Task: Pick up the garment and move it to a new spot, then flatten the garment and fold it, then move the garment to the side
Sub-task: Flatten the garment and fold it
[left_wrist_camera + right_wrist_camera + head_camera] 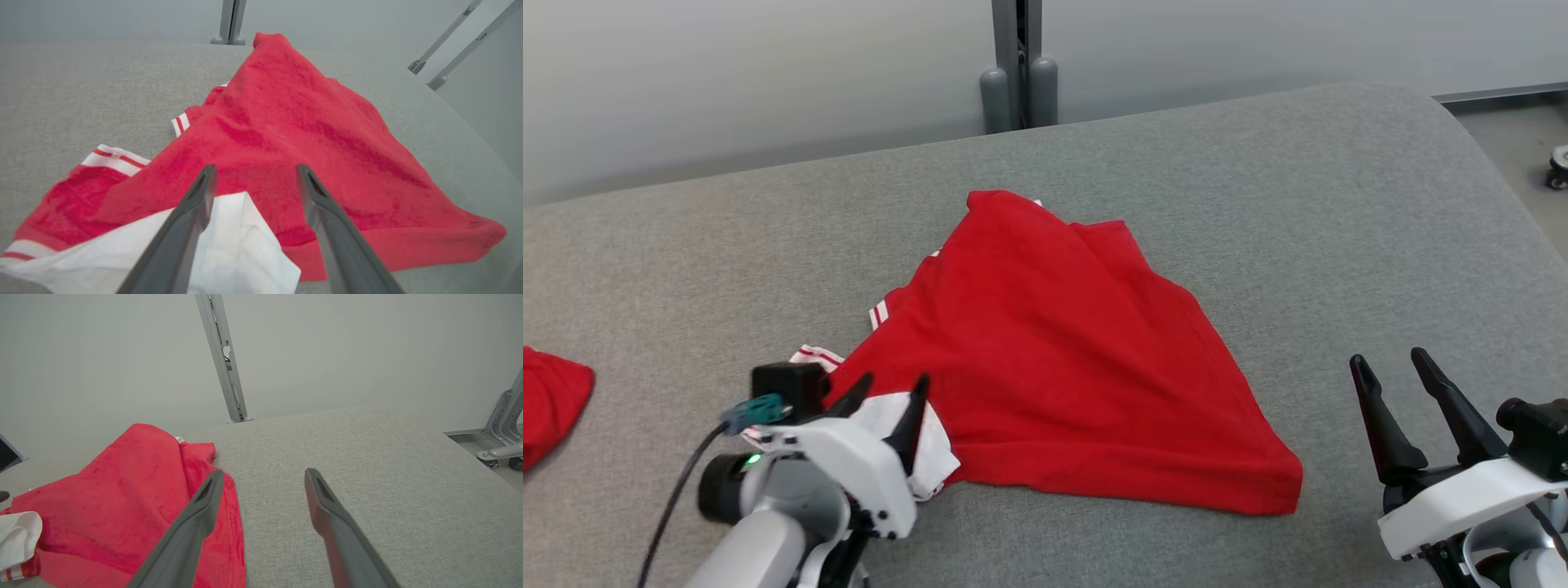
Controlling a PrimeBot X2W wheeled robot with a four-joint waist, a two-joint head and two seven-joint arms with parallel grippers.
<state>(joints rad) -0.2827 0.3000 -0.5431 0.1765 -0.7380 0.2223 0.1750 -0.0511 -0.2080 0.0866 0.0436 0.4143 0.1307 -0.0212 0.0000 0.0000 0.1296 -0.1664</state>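
While both the left claw [894, 380] and right claw [1387, 356] are hanging released, the garment [1062, 359] is lying crumpled, so flattening is likely coming, needing corner grips.

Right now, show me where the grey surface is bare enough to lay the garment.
Free: the wide stretch between the red garment and the right gripper; the far strip toward the post; the gap between garment and the red cloth at left. Crowded: near left, around the left gripper.
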